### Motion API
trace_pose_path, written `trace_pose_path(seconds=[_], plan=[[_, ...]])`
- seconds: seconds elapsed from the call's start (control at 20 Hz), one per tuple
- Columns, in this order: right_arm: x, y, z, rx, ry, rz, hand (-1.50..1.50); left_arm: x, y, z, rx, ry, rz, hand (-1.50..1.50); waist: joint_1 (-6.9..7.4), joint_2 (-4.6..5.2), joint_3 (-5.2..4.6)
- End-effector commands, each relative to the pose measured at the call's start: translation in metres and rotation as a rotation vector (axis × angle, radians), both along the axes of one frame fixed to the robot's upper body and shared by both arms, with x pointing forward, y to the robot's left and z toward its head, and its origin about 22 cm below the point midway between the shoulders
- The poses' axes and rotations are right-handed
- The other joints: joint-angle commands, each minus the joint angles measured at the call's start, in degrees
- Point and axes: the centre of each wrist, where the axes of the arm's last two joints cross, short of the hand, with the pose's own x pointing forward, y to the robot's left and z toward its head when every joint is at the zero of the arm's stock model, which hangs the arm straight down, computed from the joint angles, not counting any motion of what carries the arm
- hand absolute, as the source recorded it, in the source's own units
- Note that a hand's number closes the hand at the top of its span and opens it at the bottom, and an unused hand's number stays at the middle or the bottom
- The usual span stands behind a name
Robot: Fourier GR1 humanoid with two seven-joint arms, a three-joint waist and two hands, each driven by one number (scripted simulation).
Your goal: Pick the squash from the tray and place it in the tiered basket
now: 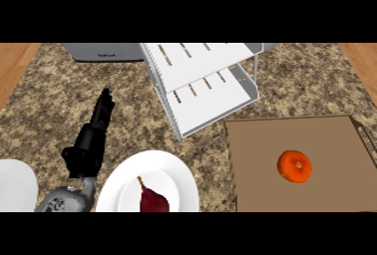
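Squash (295, 166), the round orange thing, is lying on the brown tray (258, 144), and everything here is being placed against that tray. You are looking at a speckled desk (66, 99) carrying it; the white tiered basket (210, 79) is standing just beyond the tray's far left corner. A white plate (125, 184) with a dark red pear (153, 199) is sitting to the tray's left. Your left hand (92, 142) is resting further left still, fingers straight and together, holding nothing. The right hand is not showing, though the squash is lying on its side.
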Motion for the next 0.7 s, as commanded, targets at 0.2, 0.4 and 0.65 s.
trace_pose_path(seconds=[0.2,0.4,0.65], plan=[[-0.012,0.039,-0.017,-0.115,-0.004,0.014,-1.50,0.012,0.008,0.009,0.004,0.006,-0.020,0.00,0.70,0.17,-0.06],[-0.019,0.056,-0.033,-0.161,0.015,0.038,-1.50,0.005,-0.002,0.000,0.009,0.009,-0.013,0.00,0.84,0.17,-0.05],[-0.026,0.062,-0.021,-0.283,0.079,0.003,-1.50,0.002,-0.016,0.008,-0.001,0.008,-0.021,0.00,0.80,0.14,-0.07]])
